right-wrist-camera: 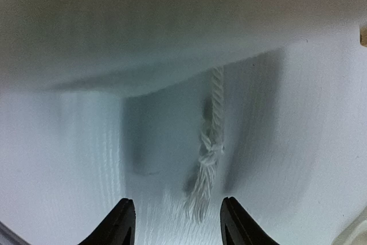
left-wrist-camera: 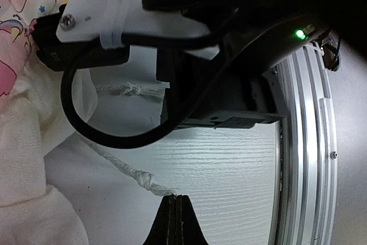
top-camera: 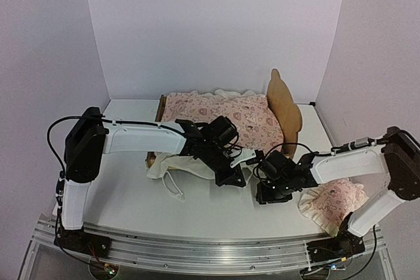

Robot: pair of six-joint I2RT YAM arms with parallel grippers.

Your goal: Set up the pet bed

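Cord (right-wrist-camera: 211, 147), knotted and frayed, lies on counter (right-wrist-camera: 69, 159) just at 12 o'clock of right tool (right-wrist-camera: 178, 222), jaws parted; left tool (left-wrist-camera: 175, 199) closed, second cord (left-wrist-camera: 123, 167) meeting its tip; pet bed (top-camera: 283, 100) at 12 o'clock of both

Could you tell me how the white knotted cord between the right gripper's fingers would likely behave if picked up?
The cord is thin twisted string, so it would probably hang floppy and weigh almost nothing. Its end below the knot is frayed, so it may splay or slip; the open right gripper would likely hold better at the knot.
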